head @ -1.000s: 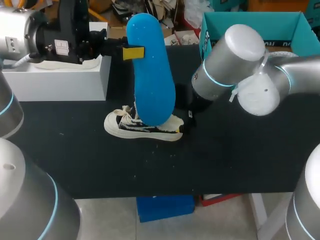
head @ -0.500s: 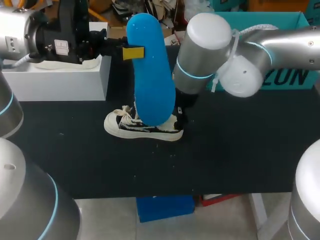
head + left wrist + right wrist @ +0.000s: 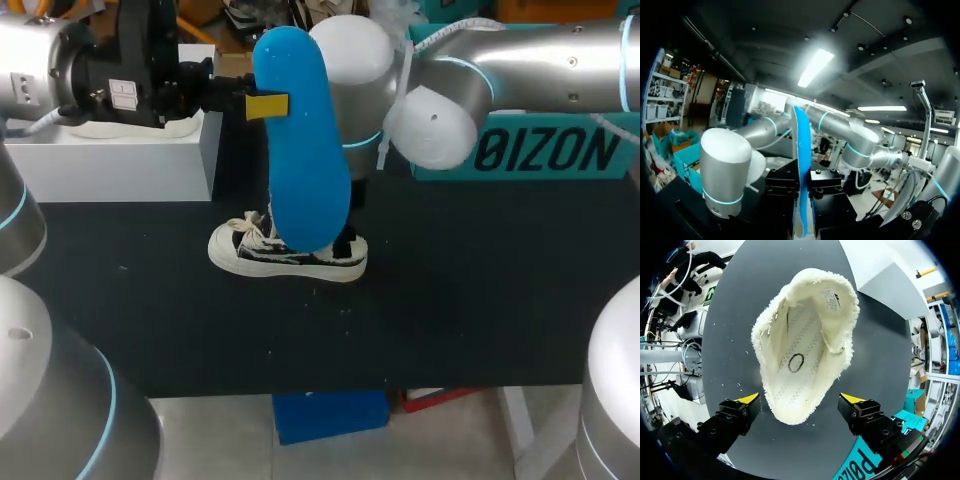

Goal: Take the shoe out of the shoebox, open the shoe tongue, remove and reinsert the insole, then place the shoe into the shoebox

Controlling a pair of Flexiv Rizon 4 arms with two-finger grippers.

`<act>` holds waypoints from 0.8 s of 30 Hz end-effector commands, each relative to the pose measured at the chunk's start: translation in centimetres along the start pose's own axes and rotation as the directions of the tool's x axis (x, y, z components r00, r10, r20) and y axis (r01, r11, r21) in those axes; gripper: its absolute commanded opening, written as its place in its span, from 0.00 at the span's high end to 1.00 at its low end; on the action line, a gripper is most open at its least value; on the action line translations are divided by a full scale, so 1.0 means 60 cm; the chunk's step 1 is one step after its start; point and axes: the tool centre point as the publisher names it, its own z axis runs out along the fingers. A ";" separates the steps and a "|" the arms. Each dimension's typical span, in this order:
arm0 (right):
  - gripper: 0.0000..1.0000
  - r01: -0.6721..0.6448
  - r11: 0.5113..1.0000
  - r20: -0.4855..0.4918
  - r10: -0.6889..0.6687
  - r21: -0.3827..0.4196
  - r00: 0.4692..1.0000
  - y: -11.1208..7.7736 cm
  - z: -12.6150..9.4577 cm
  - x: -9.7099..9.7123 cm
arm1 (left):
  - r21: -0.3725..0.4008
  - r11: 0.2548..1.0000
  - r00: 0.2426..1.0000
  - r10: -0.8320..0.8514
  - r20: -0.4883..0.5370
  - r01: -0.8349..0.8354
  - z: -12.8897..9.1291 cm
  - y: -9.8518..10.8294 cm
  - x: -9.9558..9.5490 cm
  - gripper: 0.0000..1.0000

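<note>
Where a white box (image 3: 110,160) stands at the table's (image 3: 450,300) far left, left claw (image 3: 262,105): clenched on blue insole (image 3: 300,150), held upright over the shoe. Shoe (image 3: 288,257): on its sole at mid-table, toe leftward. Right claw (image 3: 801,399): released, above shoe's opening, fingers either side, not touching. Teal shoebox (image 3: 540,150): far right of table, at its rear, well apart from shoe.
</note>
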 end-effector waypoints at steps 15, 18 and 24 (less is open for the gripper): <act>0.00 0.010 0.999 -0.023 -0.010 0.041 1.000 0.019 0.007 -0.005 | 0.000 1.000 1.000 0.001 0.001 -0.001 0.002 0.002 0.000 1.00; 0.00 0.011 0.999 -0.026 -0.010 0.040 1.000 0.018 0.007 -0.004 | 0.000 1.000 1.000 0.001 0.001 -0.001 0.002 0.002 0.000 1.00; 0.00 -0.006 1.000 -0.029 0.006 -0.022 1.000 0.005 0.002 0.000 | 0.000 1.000 1.000 0.001 0.001 -0.001 0.002 0.002 0.000 1.00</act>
